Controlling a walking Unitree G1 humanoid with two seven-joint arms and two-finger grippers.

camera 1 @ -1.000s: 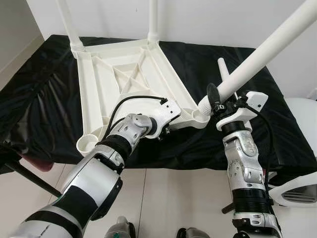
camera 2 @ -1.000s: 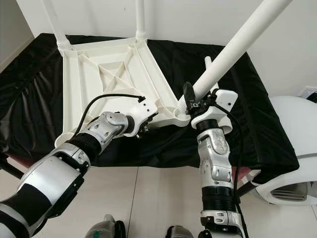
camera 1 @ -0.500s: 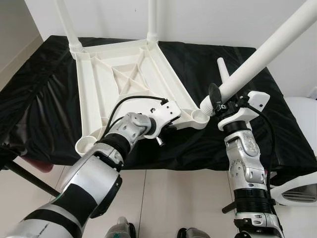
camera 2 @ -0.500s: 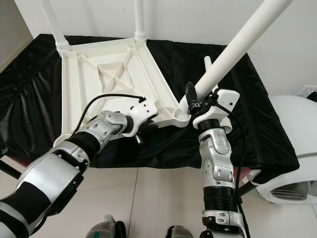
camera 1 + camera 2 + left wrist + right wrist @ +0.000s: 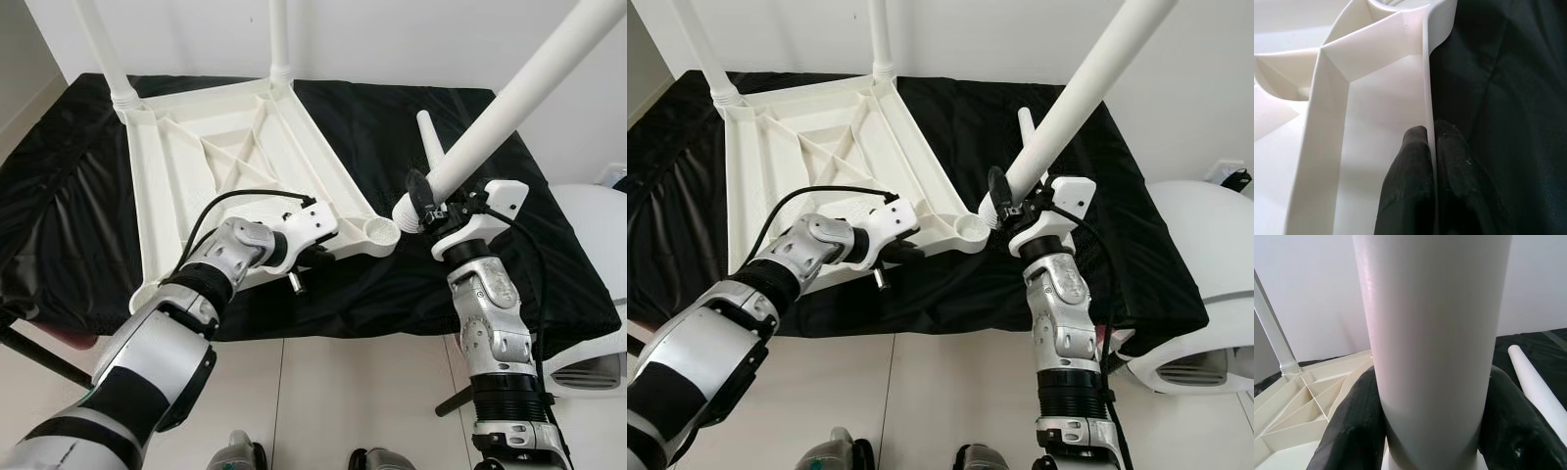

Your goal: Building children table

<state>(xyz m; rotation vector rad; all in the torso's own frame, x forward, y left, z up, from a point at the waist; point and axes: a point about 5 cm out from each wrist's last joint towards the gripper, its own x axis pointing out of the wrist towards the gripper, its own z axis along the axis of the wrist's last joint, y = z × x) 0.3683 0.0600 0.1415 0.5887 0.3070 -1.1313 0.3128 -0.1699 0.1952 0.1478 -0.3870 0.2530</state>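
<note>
- Left eye view: my right gripper (image 5: 423, 201) is closed around the lower end of a long white table leg (image 5: 509, 93); the leg leans up and away to my right, and its bottom end sits just beside the round corner socket (image 5: 378, 230) of the white table top (image 5: 211, 166), very near but I cannot tell if it is inside; the table top lies upside down on a black cloth (image 5: 460, 137), with its ribs facing up; my left gripper (image 5: 318, 257) holds the near edge of the table top, just beside that same socket; two legs (image 5: 98, 44) already stand upright at the far corners; one loose leg (image 5: 431, 147) lies on the cloth behind my right gripper.
- Right eye view: same scene; the near-left corner socket of the table top (image 5: 803, 147) is mostly hidden behind my left arm; a white rounded object (image 5: 1205, 294) stands on the floor to my right, beside the covered surface.
- Left wrist view: my two black fingers (image 5: 1410, 181) are pressed together on the thin white edge wall (image 5: 1428, 88) of the table top, one finger on each side of it; black cloth is beside this wall.
- Right wrist view: my black fingers (image 5: 1354, 426) grip the thick white leg (image 5: 1435, 333) from both sides, touching it; the loose leg (image 5: 1537, 382) lies on the cloth nearby; the ribbed underside of the table top (image 5: 1308, 396) is behind.
</note>
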